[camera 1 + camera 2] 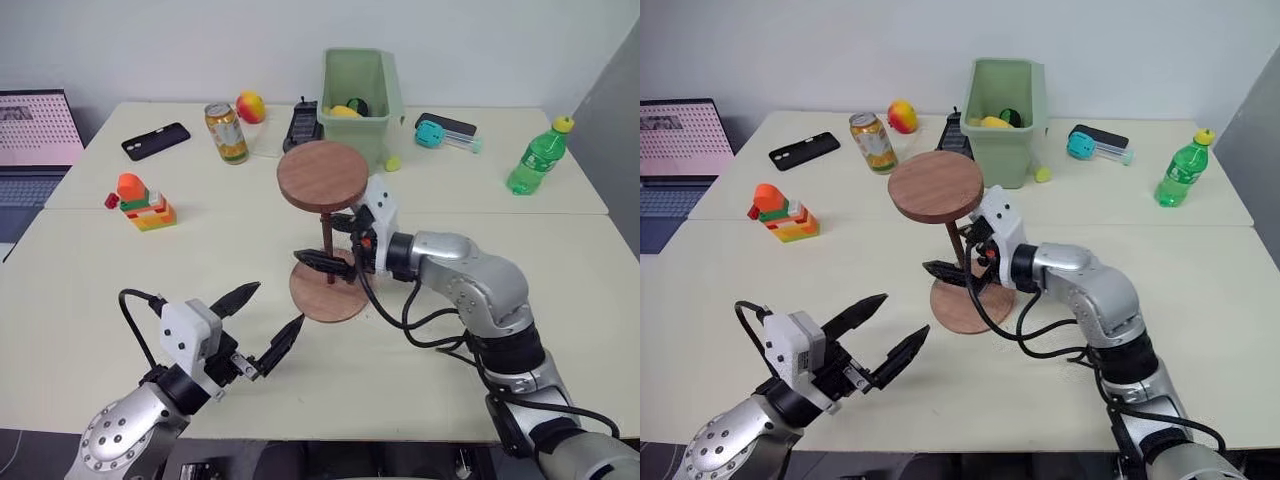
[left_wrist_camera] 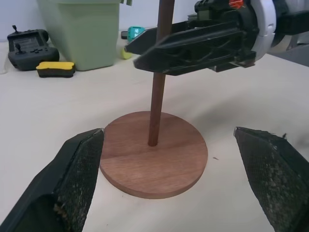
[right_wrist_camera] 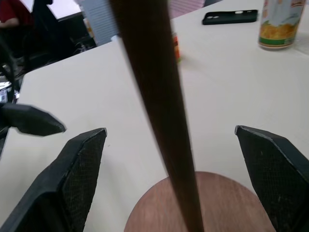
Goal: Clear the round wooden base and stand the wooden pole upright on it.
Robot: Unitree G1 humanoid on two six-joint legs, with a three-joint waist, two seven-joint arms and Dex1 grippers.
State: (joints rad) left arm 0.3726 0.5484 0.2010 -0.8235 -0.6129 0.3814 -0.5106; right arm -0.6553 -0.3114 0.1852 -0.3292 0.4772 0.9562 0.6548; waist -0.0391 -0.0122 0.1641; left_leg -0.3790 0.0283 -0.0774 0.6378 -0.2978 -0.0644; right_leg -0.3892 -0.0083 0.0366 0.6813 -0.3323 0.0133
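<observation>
From the head camera, the flat round reddish-brown wooden base [image 1: 330, 292] lies on the cream table [image 1: 540, 311] near the middle, and the thin dark-brown wooden pole [image 1: 327, 236] stands upright with its lower end in the base's centre and its fixed reddish-brown disc at the top. The right gripper [image 1: 325, 255] sits around the pole's lower half with its two black fingers spread wide, one finger showing in front of the rod and neither visibly pressing it. The left gripper [image 1: 268, 320] hovers over the near part of the table, just left of the base, its fingers also spread wide and empty. Farther back stand a pale green plastic bin [image 1: 362, 97], a yellow drinks can [image 1: 227, 132], a black phone [image 1: 156, 140], a green plastic bottle [image 1: 537, 156] and a small stack of coloured toy blocks [image 1: 141, 203]. In the left wrist view the base rests flat between that gripper's two parted fingertips [image 2: 72, 179], which are apart from it, and the pole rises straight from its centre hole, with the right gripper's black finger crossing beside the rod higher up. In the right wrist view the pole runs up between the two wide-apart fingers [image 3: 77, 169], with clear table showing on both sides of it, and the base's edge shows below.
</observation>
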